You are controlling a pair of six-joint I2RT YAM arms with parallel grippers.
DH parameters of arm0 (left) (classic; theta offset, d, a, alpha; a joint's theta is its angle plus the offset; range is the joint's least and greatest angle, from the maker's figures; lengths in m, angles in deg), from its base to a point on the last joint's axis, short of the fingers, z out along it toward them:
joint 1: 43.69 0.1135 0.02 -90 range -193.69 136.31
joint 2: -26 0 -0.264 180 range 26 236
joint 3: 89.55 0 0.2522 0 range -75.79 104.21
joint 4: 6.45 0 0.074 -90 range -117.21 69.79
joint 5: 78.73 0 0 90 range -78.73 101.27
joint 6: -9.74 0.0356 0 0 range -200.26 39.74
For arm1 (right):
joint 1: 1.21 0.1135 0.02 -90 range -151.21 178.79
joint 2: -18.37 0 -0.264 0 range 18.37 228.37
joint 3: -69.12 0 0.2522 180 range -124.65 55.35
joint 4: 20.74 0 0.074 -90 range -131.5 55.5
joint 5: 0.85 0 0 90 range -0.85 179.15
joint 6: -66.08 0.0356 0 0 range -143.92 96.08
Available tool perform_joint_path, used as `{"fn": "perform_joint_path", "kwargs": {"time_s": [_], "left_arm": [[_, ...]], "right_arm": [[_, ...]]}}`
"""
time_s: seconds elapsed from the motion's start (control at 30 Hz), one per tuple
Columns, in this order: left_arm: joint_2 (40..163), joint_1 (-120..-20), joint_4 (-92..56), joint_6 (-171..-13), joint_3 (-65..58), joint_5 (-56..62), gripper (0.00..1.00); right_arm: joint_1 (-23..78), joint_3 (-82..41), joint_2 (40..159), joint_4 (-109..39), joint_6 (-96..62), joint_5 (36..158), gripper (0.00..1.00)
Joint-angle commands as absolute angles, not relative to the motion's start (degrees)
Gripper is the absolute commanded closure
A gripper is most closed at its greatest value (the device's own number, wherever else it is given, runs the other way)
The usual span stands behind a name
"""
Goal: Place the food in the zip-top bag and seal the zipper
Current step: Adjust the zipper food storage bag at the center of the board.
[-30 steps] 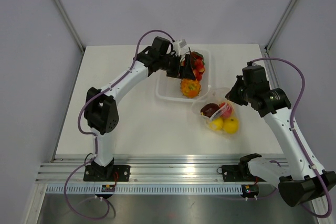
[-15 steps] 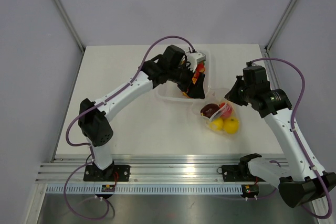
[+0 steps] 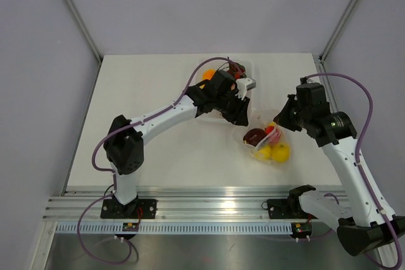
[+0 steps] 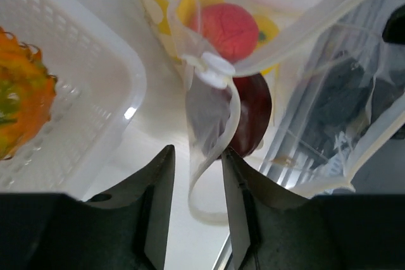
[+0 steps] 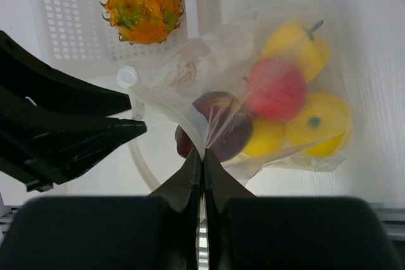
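Top view: your left gripper [image 3: 244, 119] reaches across the tray [image 3: 251, 69] to the mouth of the zip-top bag [image 3: 266, 147]. The bag lies on the table [image 3: 158, 147] just beside the tray. Your right gripper [image 3: 277, 124] is at the bag's right side.

Left wrist: fingers slightly open, and the zipper [image 4: 214, 156] strip loops just off their tips. Red fruit [image 4: 231, 30] and dark purple fruit [image 4: 257, 109] are inside the bag.

Right wrist: fingers clenched on the bag's rim. Spiky orange fruit [image 5: 142, 1] sits in the tray.

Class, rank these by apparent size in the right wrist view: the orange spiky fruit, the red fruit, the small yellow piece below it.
Largest: orange spiky fruit
red fruit
small yellow piece, though partly hidden behind others
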State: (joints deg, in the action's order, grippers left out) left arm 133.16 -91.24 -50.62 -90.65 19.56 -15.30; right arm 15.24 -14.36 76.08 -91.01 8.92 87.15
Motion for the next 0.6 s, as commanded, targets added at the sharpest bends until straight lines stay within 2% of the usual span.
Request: {"fn": "perform_joint_path", "kwargs": {"time_s": [0.0,0.07,0.2,0.43,0.5,0.53,0.57], "left_arm": [[134.37,-92.82,-40.7,-99.74,18.34,-16.67,0.7],[134.02,-92.73,-37.97,-102.13,18.16,-16.68,0.83],[132.27,-92.73,-36.03,-105.13,19.22,-16.33,1.0],[130.33,-92.73,-39.1,-105.57,21.85,-13.61,1.0],[129.28,-92.47,-39.02,-108.27,21.51,-12.55,1.0],[128.23,-92.21,-38.32,-109.95,21.5,-12.29,1.0],[127.7,-91.59,-38.05,-111.88,21.59,-11.68,1.0]], "right_arm": [[15.05,-15.84,74.27,-91.36,8.17,86.6,0.94],[15.05,-15.84,74.09,-91.63,7.99,86.42,0.94],[15.05,-16.54,74.0,-92.24,7.11,85.81,0.93],[15.05,-16.8,74.18,-91.72,6.76,85.72,0.92],[15.05,-17.68,74.88,-92.06,5.62,85.2,0.83],[15.14,-18.38,75.23,-92.5,5.09,84.15,0.66],[15.05,-20.21,75.84,-93.64,3.78,83.53,0.53]]}}
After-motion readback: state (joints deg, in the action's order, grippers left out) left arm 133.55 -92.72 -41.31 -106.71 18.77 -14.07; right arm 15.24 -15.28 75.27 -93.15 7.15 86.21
